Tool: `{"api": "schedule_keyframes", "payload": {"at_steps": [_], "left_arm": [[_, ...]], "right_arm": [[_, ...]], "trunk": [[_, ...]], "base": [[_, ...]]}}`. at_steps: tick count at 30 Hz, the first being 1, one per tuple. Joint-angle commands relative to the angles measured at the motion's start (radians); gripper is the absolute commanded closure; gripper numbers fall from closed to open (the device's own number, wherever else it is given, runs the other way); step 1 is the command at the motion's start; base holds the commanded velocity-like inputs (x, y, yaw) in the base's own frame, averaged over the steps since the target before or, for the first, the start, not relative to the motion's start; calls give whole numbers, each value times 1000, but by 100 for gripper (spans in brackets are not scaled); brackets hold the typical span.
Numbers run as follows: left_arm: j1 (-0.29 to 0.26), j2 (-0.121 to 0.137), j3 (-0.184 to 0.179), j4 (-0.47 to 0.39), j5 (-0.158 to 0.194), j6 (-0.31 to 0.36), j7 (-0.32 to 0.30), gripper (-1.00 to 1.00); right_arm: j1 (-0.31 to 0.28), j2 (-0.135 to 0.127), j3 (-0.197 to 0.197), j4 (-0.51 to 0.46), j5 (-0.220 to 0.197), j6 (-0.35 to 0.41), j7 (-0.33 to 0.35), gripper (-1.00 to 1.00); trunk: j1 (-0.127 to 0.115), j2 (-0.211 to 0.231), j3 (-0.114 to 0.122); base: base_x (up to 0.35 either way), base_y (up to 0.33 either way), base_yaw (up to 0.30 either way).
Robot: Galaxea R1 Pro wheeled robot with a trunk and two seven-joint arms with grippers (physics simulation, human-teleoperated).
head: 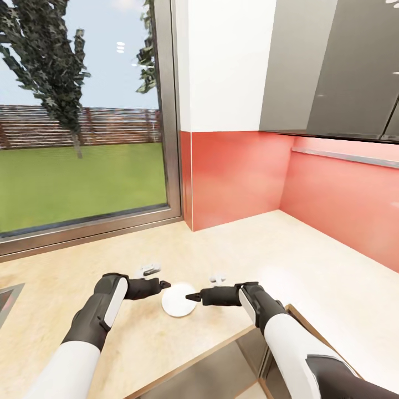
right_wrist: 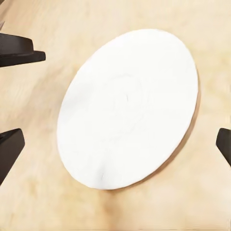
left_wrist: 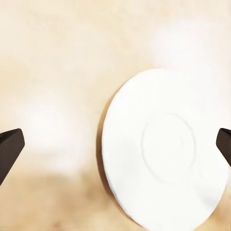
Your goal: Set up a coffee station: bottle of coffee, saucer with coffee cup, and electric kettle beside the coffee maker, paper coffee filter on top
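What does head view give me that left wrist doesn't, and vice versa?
Head view alone: both arms, with the left gripper and right gripper flanking the saucer from either side, plus the window, red backsplash, grey wall cabinets and a corner of the sink.
Left wrist alone: the saucer's shallow centre well, close up, with dark fingertips spread wide at the frame edges.
Both: the white saucer lying flat on the light-wood countertop, nothing on it.
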Motion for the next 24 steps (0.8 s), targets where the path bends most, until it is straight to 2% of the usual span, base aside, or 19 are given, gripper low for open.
{"api": "schedule_keyframes", "payload": {"at_steps": [1, 3, 9, 16, 24], "left_arm": [[0, -1, 4, 1, -5, 5, -8, -100], [1, -2, 5, 13, -1, 5, -8, -100], [1, -1, 5, 69, 48, -23, -8, -100], [0, -2, 5, 83, 59, -46, -8, -100], [1, -2, 5, 83, 91, -47, -8, -100]], "right_arm": [[-1, 1, -9, 0, 10, 6, 6, -100], [-1, 1, -9, 4, 10, 6, 6, -100], [-1, 1, -9, 7, 11, 6, 5, -100], [-1, 1, -9, 13, 12, 1, 4, -100], [0, 1, -9, 49, 13, -56, 2, -100]], "trunk": [[0, -2, -2], [0, -2, -2], [0, -2, -2], [0, -2, -2], [0, -2, -2]], "base": [[0, 0, 0], [0, 0, 0], [0, 0, 0], [0, 0, 0], [0, 0, 0]]}}
